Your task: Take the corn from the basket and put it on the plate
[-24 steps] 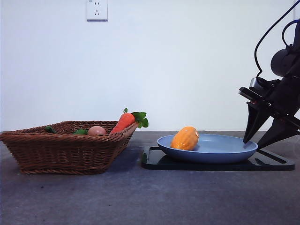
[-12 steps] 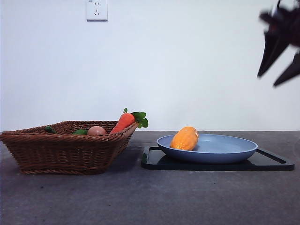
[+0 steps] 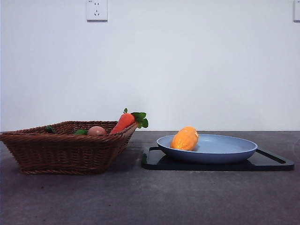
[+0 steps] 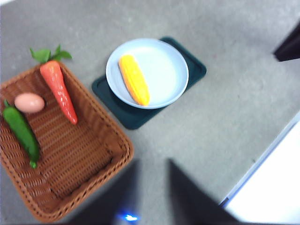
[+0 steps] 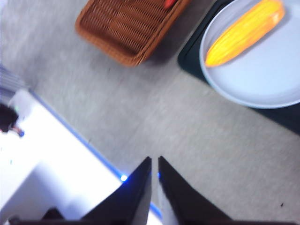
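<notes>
I see the corn (image 3: 185, 138) lying on the plate (image 3: 225, 143) (task seemingly done); both grippers raised, empty: right (image 5: 154, 161) fingers nearly together, left (image 4: 151, 169) fingers apart

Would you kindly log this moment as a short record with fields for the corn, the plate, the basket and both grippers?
corn: lying on the plate, off to one side
plate: light blue, resting on a black tray
basket: holds a carrot, an egg and a green vegetable
left gripper: raised above the table, fingers apart, empty
right gripper: raised, fingers together, empty
</notes>
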Controlling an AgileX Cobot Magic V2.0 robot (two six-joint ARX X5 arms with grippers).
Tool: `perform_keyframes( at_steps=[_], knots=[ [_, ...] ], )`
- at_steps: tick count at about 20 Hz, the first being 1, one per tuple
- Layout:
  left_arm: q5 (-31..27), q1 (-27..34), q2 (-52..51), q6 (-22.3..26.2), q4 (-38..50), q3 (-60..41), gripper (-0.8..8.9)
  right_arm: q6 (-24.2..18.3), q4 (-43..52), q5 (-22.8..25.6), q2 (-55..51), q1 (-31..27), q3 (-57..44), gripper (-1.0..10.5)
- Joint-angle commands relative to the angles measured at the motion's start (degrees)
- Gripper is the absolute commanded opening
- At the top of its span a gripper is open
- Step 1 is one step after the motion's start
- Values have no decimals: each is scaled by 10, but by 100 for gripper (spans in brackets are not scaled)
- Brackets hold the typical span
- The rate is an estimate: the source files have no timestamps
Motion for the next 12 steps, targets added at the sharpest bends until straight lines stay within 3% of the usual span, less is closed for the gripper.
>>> perform_keyframes(
  at_steps=[1, 12],
  knots=[
    [-4, -5, 11, 3, -5, 14, 7, -9, -2, 4, 1, 15, 8, 2],
    [-3, -5, 14, 3, -7, 14, 8, 9, 21, -1, -1, 20, 8, 2]
  ],
)
